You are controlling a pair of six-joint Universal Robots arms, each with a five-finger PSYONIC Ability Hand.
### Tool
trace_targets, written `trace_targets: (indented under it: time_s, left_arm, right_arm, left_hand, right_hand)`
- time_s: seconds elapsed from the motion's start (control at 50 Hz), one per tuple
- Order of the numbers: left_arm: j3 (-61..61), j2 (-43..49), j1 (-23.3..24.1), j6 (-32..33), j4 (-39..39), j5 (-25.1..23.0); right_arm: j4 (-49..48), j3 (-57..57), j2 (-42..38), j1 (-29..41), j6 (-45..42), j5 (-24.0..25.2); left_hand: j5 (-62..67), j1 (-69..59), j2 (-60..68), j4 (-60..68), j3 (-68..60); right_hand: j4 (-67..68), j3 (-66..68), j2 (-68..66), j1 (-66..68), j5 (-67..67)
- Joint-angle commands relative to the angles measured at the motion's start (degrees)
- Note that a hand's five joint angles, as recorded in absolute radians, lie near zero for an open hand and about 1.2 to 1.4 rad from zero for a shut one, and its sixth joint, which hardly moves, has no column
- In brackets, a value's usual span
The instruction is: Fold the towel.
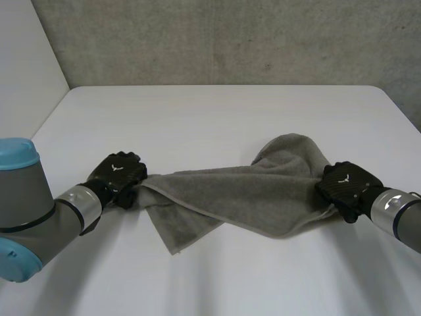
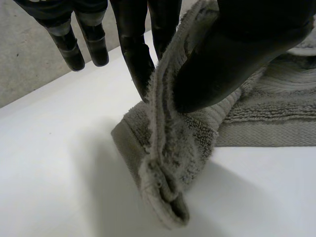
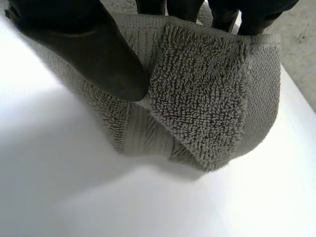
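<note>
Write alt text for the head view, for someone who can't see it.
A rumpled grey towel is stretched across a white table between the robot's two black hands. The left hand grips one end and the right hand grips the other, and a loose corner trails toward the near side of the table.

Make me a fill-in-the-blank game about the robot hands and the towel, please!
The towel is stretched between ____ robot hands. The left hand pinches it between thumb and ____. The right hand grips the other end of the same ____. The table underneath is coloured ____.
Missing words: two; fingers; towel; white.
</note>
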State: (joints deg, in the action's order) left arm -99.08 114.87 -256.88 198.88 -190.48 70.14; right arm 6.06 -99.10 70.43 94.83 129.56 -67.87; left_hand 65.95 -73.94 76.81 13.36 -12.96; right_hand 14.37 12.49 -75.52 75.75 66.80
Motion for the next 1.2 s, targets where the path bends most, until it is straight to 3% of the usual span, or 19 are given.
trace_targets:
  time_s: [0.02,0.14,0.26,0.36,0.6,0.7,0.82,0.86,0.9,0.92,0.96,0.98,1.0,1.06,1.2]
  left_arm:
    - [-0.33,-4.98,-0.90,0.02,3.52,-3.42]
    - [0.37,-9.30,-2.84,0.02,4.77,-6.86]
    - [1.69,-9.40,-2.84,0.19,4.68,-7.30]
    - [4.59,-5.11,-2.66,0.28,4.59,-6.95]
    - [13.12,4.23,-2.14,2.74,3.89,-6.77]
    - [20.59,8.80,-1.87,6.08,3.71,-6.42]
    - [36.41,9.67,-0.03,5.20,3.10,-4.31]
    - [42.45,6.62,1.02,2.67,-0.22,-2.48]
    - [43.61,3.81,0.94,0.48,-3.20,-1.94]
    - [43.62,3.79,0.94,0.46,-3.23,-1.94]
    - [41.09,-2.25,0.41,-6.01,-11.19,-1.15]
    - [41.07,-2.28,0.41,-6.05,-11.23,-1.15]
    - [37.76,-4.71,-0.02,-10.14,-15.15,-0.63]
    - [29.51,-7.36,-0.90,-15.78,-22.10,-1.06]
    - [15.67,-9.31,-2.22,-15.45,-25.03,-2.20]
  right_arm:
    - [9.57,0.49,10.23,-0.96,7.44,1.59]
    - [10.37,2.42,14.03,-2.37,11.15,2.12]
    - [10.20,4.18,13.51,-2.37,11.41,2.91]
    - [10.28,7.08,6.40,-1.58,10.10,1.68]
    - [9.67,13.67,-1.26,-1.31,8.25,1.77]
    - [9.67,21.67,-5.57,0.71,6.67,1.42]
    - [8.44,42.50,-7.32,3.96,9.57,-0.16]
    - [5.98,47.86,-6.36,4.05,12.99,-0.69]
    - [-3.64,52.34,-2.34,3.79,25.06,-3.14]
    - [-3.69,52.35,-2.31,3.79,25.12,-3.15]
    - [-11.57,49.20,0.84,3.09,35.36,-3.68]
    - [-11.60,49.18,0.85,3.08,35.41,-3.68]
    - [-12.04,46.75,1.02,2.65,36.36,-3.50]
    - [-11.43,39.03,2.34,2.29,34.63,-2.89]
    - [-12.39,22.64,6.12,1.94,27.14,-2.27]
  left_hand:
    - [4.05,-6.06,3.19,-3.36,2.96]
    - [4.05,-6.06,3.19,-3.36,2.96]
    - [4.05,-6.06,3.19,-3.36,2.96]
    - [4.05,-6.06,3.19,-3.36,2.96]
    - [4.05,-6.06,3.19,-3.36,2.96]
    - [4.05,-6.06,3.19,-3.36,2.96]
    - [4.05,-6.06,3.19,-3.36,2.96]
    - [4.05,-6.06,3.19,-3.36,2.96]
    - [4.05,-6.06,3.19,-3.36,2.96]
    - [4.05,-6.06,3.19,-3.36,2.96]
    - [4.05,-6.06,3.19,-3.36,2.96]
    - [4.05,-6.06,3.19,-3.36,2.96]
    - [4.05,-6.06,3.19,-3.36,2.96]
    - [4.05,-6.06,3.19,-3.36,2.96]
    - [4.05,-6.06,3.19,-3.36,2.96]
  right_hand:
    - [-4.37,-2.49,-4.48,4.25,3.20]
    - [-4.37,-2.49,-4.48,4.25,3.20]
    - [-4.37,-2.49,-4.48,4.25,3.20]
    - [-4.37,-2.49,-4.48,4.25,3.20]
    - [-4.37,-2.49,-4.48,4.25,3.20]
    - [-4.37,-2.49,-4.48,4.25,3.20]
    - [-4.37,-2.49,-4.48,4.25,3.20]
    - [-4.37,-2.49,-4.48,4.25,3.20]
    - [-4.37,-2.49,-4.48,4.25,3.20]
    - [-4.37,-2.49,-4.48,4.25,3.20]
    - [-4.37,-2.49,-4.48,4.25,3.20]
    - [-4.37,-2.49,-4.48,4.25,3.20]
    - [-4.37,-2.49,-4.48,4.25,3.20]
    - [-4.37,-2.49,-4.48,4.25,3.20]
    - [-4.37,-2.49,-4.48,4.25,3.20]
